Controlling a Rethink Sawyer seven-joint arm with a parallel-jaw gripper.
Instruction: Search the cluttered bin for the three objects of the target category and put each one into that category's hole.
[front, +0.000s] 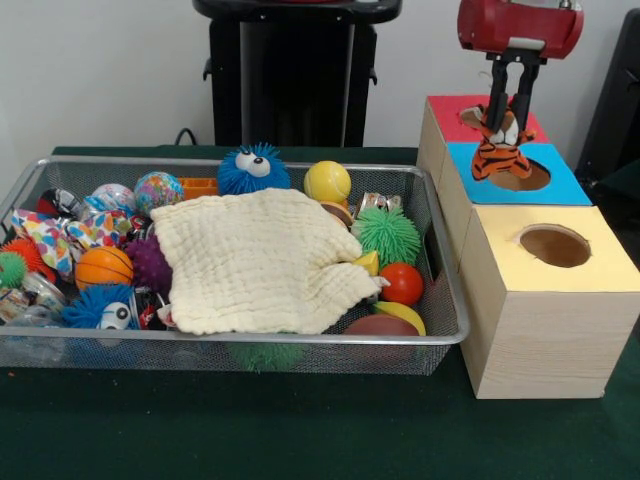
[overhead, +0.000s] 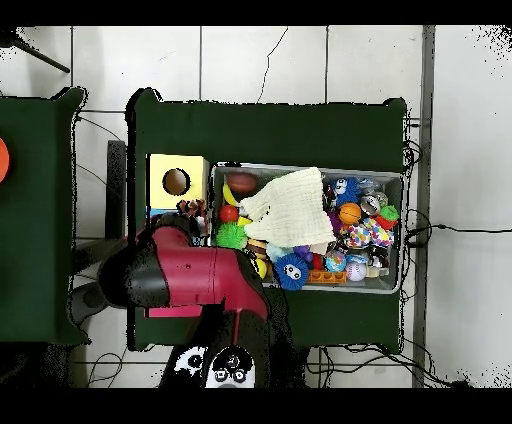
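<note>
The tool (front: 505, 118) is clenched on a striped tiger toy (front: 499, 146), which hangs over the hole in the blue section (front: 562, 183) of the wooden box. In the wire bin (front: 446, 300) a cream cloth (front: 258, 257) covers the middle, hiding what lies beneath — only toys around its edges show. Overhead, the red arm (overhead: 190, 276) hides the tool.

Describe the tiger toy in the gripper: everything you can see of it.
The tiger toy is a small, soft-looking plush, orange with black stripes and white on its face. It hangs upright, pinched at the head by the gripper, its lower body dangling just over the round hole in the blue box. In the overhead view it shows beside the arm.
</note>
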